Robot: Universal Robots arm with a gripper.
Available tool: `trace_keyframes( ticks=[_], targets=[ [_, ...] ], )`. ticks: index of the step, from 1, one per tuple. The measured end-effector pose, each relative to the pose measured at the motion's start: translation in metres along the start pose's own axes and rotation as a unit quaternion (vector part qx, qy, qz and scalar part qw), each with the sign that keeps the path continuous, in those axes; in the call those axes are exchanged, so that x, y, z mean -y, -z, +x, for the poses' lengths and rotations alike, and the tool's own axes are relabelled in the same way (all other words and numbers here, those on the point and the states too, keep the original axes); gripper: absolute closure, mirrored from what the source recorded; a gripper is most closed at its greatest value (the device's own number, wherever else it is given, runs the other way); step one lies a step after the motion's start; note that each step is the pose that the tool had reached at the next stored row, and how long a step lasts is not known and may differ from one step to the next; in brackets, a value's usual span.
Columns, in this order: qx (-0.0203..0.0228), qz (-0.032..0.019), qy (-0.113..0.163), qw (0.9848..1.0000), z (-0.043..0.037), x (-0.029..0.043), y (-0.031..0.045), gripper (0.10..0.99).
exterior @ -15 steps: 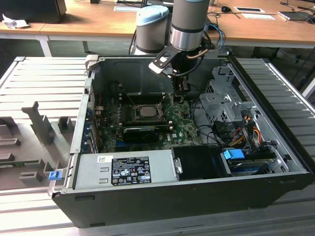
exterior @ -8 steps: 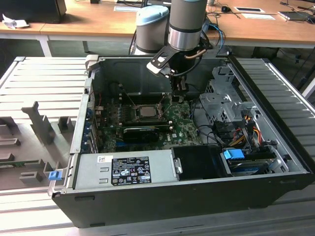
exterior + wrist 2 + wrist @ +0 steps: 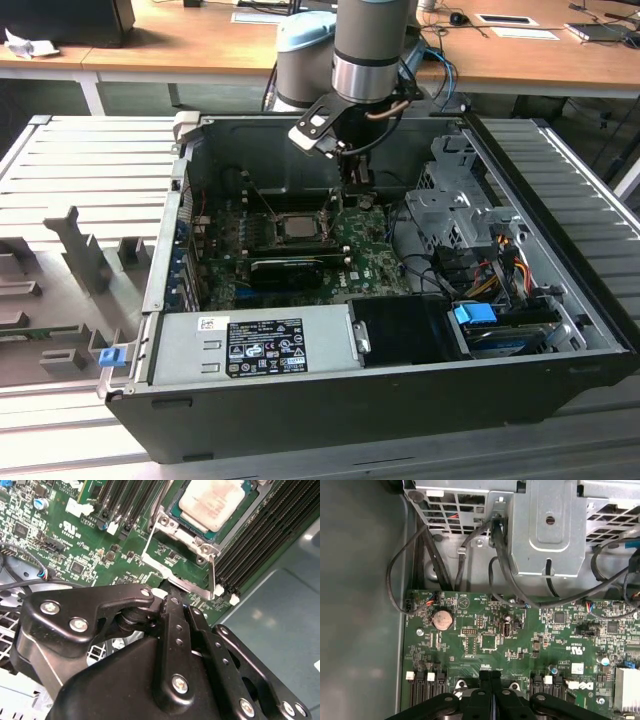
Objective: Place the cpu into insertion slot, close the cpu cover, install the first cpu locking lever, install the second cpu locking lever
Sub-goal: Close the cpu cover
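**Gripper (image 3: pixel 358 192) clenched beside the cpu socket**

Gripper is down inside the open computer case (image 3: pixel 300 420), low over the motherboard (image 3: pixel 375 265). In both wrist views its fingers (image 3: pixel 485 686) are pressed together with nothing visible between them. In the second wrist view the tips sit right at the flat end of a locking lever (image 3: pixel 186 584); whether they touch it I cannot tell. Cpu (image 3: pixel 297 226) lies in the socket, silvery top up, just to the exterior view's left of the gripper. Cpu cover (image 3: pixel 170 524) lies flat around it. Black memory slots sit on the near side of the socket.
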State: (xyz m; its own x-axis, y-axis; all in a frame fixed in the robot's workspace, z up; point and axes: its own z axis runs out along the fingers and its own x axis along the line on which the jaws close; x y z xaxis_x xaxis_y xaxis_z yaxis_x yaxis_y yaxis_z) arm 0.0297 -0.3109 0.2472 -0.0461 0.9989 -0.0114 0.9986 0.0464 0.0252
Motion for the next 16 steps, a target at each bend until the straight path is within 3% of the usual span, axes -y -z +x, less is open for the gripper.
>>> trace_keyframes(
  ticks=[16],
  targets=[
    [0.0,0.0,0.0,1.0,0.0006,0.0125,0.0003,0.98]
  ],
)
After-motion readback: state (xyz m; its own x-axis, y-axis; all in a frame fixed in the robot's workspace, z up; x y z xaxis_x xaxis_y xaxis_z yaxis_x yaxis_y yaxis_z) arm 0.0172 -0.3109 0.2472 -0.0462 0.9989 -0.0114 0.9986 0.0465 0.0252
